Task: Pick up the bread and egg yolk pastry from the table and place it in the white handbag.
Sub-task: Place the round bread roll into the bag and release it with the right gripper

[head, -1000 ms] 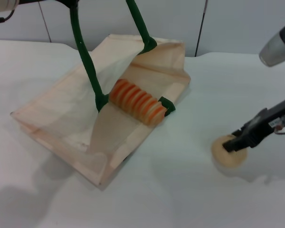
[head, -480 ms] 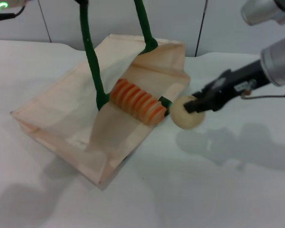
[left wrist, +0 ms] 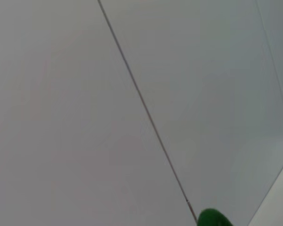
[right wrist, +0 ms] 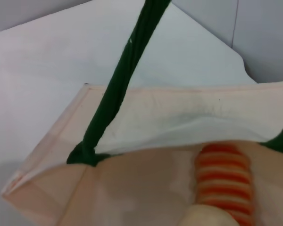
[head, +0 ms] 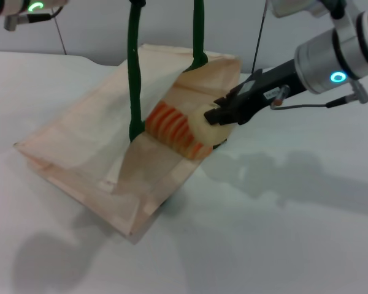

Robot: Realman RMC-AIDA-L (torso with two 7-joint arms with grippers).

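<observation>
1. Fabric of a matte cream colour is forming the white handbag [head: 80, 153], a large flat rectangular tote that is lying on its side toward the left part of the table [head: 282, 239], with its mouth gaping toward the right.
2. Two thick, dark green, rope-like handles [head: 134, 73] are rising straight up from the bag's mouth and running out past the top of the head view, taut and nearly parallel.
3. The bread [head: 172, 130], an elongated loaf with ridged slices striped orange and pale cream, is lying in the open mouth of the bag, resting on the lower fabric panel.
4. The right gripper [head: 224, 113] is reaching in from the right at the bag's opening, its black fingers closed against the egg yolk pastry [head: 203, 125].
5. The pastry, a smooth, round, pale tan-yellow ball, is being held just beside the near end of the loaf, at the lip of the bag; whether the two are touching cannot be told.
6. In the right wrist view the striped loaf [right wrist: 224, 181] is showing its rounded ridges inside the bag [right wrist: 146, 127], with the pale curve of the pastry [right wrist: 210, 219] just before it and one green handle [right wrist: 120, 89] crossing above.
7. The left gripper is out of sight; only that arm's housing [head: 24, 9] is showing at the top left of the head view, above the table's far left corner.
8. The table is a smooth, plain white surface.
</observation>
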